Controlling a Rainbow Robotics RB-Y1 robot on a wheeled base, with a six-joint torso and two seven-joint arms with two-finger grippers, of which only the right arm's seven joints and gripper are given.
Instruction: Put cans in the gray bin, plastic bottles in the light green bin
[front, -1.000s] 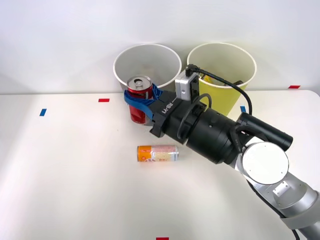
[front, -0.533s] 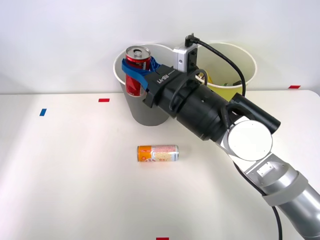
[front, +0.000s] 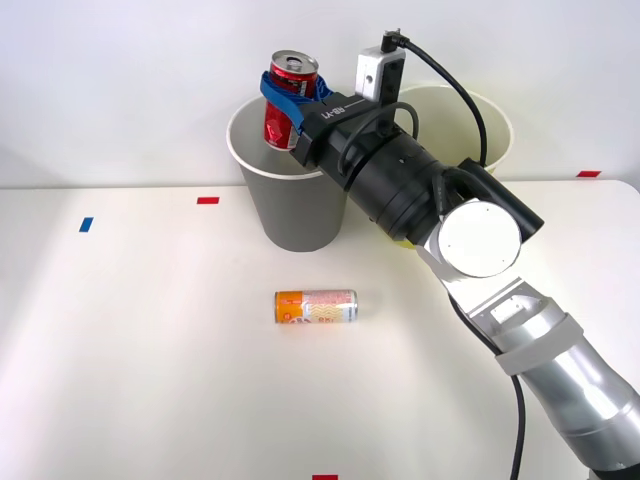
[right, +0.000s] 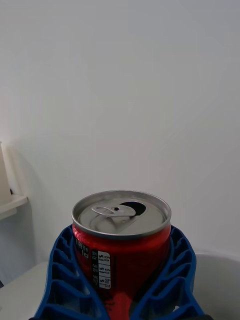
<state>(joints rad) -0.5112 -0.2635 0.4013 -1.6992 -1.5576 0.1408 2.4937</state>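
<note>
My right gripper (front: 291, 92) is shut on the red can (front: 288, 100), holding it upright in the air over the open mouth of the gray bin (front: 290, 215). In the right wrist view the red can (right: 120, 250) has an opened silver top, and blue ribbed fingers (right: 60, 280) clasp both its sides. The orange and white can (front: 316, 306) lies on its side on the white table, in front of the gray bin. Behind my arm stands the light green bin (front: 498, 115), mostly covered by the arm. The plastic bottles are out of view.
Small red tape marks (front: 207, 200) and a blue one (front: 85, 224) lie on the white table (front: 140, 360). A plain white wall rises behind the bins. My arm (front: 470, 250) crosses from the right, over the table's right half.
My right gripper has lifted the red can from a little lower in the air in front of the gray bin up to above the bin's rim. The orange and white can has not moved.
</note>
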